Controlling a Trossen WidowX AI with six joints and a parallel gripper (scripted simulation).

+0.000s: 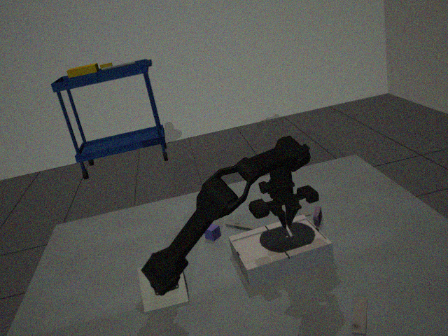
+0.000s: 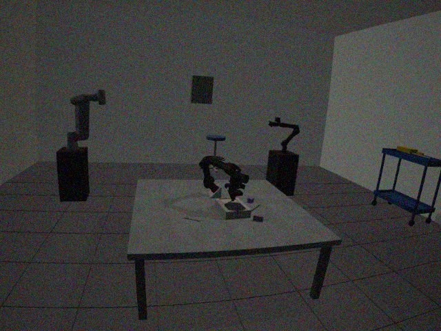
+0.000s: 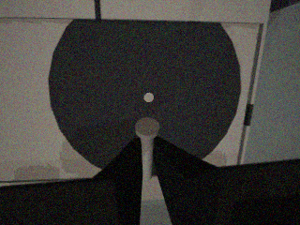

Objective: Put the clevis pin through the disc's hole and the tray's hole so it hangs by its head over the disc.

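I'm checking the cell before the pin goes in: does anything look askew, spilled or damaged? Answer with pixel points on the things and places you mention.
Nothing stands out. The disc [image 1: 271, 240] [image 2: 231, 206] [image 3: 108, 70] lies flat in the tray [image 1: 249, 253] [image 2: 238, 215] [image 3: 23, 94], and the jaws hold the pin [image 1: 289, 231] [image 3: 147, 155] over it. I see no spill or damage, though the light is dim.

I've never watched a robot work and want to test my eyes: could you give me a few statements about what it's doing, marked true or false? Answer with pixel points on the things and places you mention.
1. The gripper [image 1: 287, 225] [image 3: 146, 143] is holding the pin [image 1: 289, 231] [image 3: 147, 155]. True.
2. The disc [image 1: 274, 240] [image 2: 233, 206] [image 3: 103, 70] is leaning upright against the tray [image 1: 240, 258] [image 2: 238, 215] [image 3: 23, 94]. False: it lies flat inside the tray.
3. The cart [image 1: 121, 73] [image 2: 402, 153] is blue. True.
4. The purple cube [image 1: 212, 232] [image 2: 250, 200] sits inside the tray. False: it is on the table [image 1: 90, 249] [image 2: 171, 238], outside the tray.
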